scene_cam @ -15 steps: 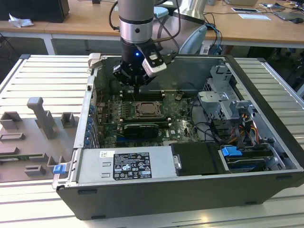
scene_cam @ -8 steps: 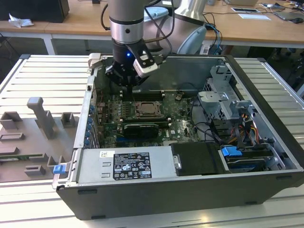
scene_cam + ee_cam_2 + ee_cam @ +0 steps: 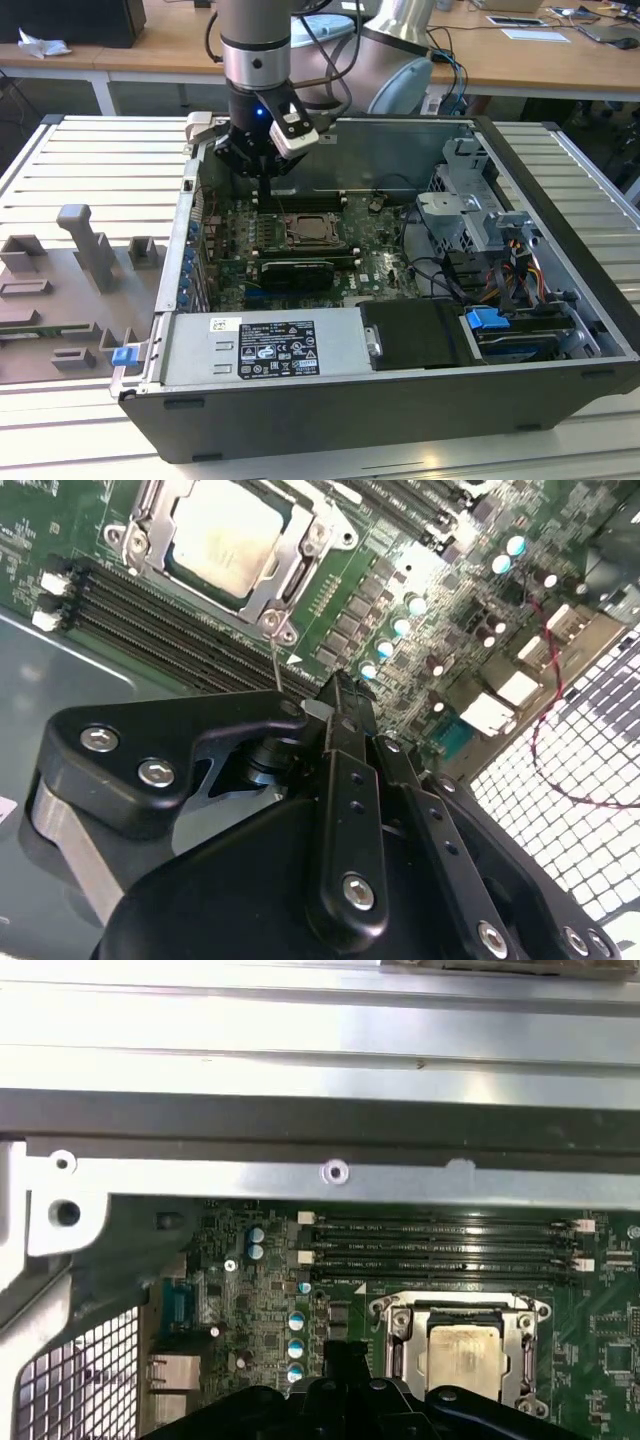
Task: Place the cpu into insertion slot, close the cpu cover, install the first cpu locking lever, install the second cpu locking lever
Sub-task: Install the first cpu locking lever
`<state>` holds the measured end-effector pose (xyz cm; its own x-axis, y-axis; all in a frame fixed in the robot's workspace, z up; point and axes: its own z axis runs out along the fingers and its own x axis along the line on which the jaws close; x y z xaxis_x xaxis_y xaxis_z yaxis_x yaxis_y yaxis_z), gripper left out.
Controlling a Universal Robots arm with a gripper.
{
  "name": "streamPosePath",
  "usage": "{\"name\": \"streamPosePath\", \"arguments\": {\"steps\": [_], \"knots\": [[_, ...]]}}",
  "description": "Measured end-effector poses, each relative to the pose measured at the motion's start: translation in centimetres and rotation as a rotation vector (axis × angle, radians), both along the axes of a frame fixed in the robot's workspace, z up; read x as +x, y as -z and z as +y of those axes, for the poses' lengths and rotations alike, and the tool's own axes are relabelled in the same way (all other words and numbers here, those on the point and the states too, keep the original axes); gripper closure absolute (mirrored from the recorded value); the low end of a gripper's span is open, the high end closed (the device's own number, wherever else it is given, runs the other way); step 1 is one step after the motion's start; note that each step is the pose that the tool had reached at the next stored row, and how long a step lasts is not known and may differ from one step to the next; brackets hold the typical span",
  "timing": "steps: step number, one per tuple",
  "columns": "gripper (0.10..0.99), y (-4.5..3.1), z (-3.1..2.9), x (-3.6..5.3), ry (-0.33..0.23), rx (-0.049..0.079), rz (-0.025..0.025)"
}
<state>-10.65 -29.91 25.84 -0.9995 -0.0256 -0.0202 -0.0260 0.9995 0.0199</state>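
We see the cpu [image 3: 225, 535] lying flat in the slot [image 3: 127, 542] on the board [image 3: 385, 262]. The cover [image 3: 298, 568] is folded down around it, and the metal top shows through its window. The gripper [image 3: 338, 692] hangs over the memory slots [image 3: 150, 608] just beside the slot, toward the far wall of the case [image 3: 560, 190], its fingers pressed together. A thin lever rod [image 3: 276, 660] runs from one corner of the slot up to the fingertips. We cannot tell whether they touch it.

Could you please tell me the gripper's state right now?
Gripper: closed, tip beside the thin locking lever; whether it grips it cannot be told.
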Motion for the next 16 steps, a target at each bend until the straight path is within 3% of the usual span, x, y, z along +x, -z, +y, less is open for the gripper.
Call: {"name": "streamPosePath", "arguments": {"steps": [3,16], "knots": [[0.980,0.04,0.43,0.00,0.000,0.000,0.0000],[0.980,0.11,1.32,0.04,0.000,0.000,0.0000]]}}
